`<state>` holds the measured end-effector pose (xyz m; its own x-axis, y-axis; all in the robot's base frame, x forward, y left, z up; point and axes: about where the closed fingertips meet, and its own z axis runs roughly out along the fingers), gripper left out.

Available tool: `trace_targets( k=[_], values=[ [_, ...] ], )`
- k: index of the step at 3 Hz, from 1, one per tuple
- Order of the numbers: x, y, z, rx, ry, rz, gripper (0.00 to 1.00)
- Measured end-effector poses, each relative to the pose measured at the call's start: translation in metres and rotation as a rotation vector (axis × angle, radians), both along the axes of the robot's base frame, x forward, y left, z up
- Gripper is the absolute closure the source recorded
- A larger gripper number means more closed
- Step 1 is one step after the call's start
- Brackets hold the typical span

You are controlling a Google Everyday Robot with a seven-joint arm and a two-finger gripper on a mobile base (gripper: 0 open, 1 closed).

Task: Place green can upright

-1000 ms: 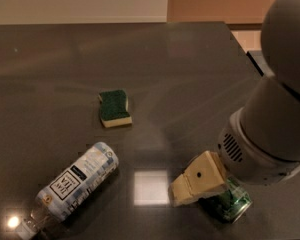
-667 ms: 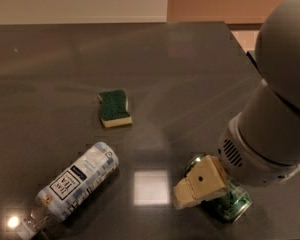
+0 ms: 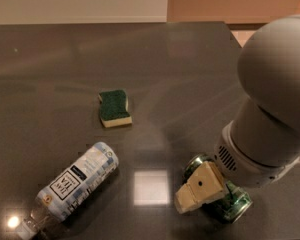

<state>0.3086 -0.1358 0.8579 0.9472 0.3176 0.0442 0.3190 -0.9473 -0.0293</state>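
Camera view puts you looking down on a dark grey table [image 3: 50,69], and your landmark is the sponge [image 3: 114,107], green top up and yellow underside showing, sitting out in the open on the tabletop.

Down and well to the right of the sponge, there's the gripper [image 3: 200,191]. You see its cream-coloured end right on top of the green can [image 3: 234,204], covering the can's middle. Whether the jaws are apart or clamped on the can, you cannot tell from this angle; the far side of the gripper is hidden.

The green can is lying on its side, not upright. It runs on a diagonal, one silver end peeking out on the side toward the sponge, the other end pointing away from it toward the table's lower right. Dark green body with markings shows just past the gripper.

The big pale grey arm [image 3: 270,114] fills the space right of the sponge and comes down onto the gripper from above, hiding the table edge on that side.

Below and a little left of the sponge, well apart from it, a clear bottle [image 3: 75,181] with a white-and-blue label lies on its side, neck end pointing away from the sponge. A bright square reflection [image 3: 151,187] sits on the tabletop between bottle and gripper.
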Motion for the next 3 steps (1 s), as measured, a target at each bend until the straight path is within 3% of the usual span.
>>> trace_targets(
  k=[2, 3],
  values=[
    [-0.011, -0.003, -0.019, -0.031, 0.029, 0.094, 0.00],
    [-0.017, -0.001, -0.023, -0.054, 0.025, 0.162, 0.17]
  ],
)
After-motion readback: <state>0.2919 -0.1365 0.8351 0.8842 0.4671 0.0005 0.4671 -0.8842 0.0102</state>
